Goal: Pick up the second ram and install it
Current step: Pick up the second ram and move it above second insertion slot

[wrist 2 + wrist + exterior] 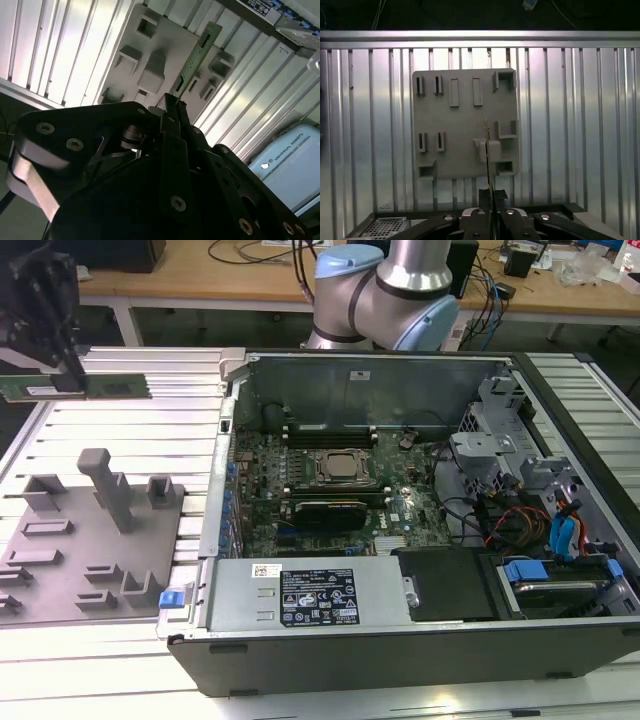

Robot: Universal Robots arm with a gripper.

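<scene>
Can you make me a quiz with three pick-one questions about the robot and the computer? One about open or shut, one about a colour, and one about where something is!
1. How is the computer?
A. Open, insides showing
B. Closed with a lid
C. Packed in a box

2. What colour is the ram?
A. Red
B. Green
C. Yellow

3. Where is the ram?
A. Plugged into the computer
B. Lying on the tray
C. In the end effector, in the air

Answers:
1 A: the exterior view looks straight onto its boards and cables.
2 B: its board is green in the exterior view.
3 C: the end effector is shut on it, clear of the tray and the computer.
</scene>
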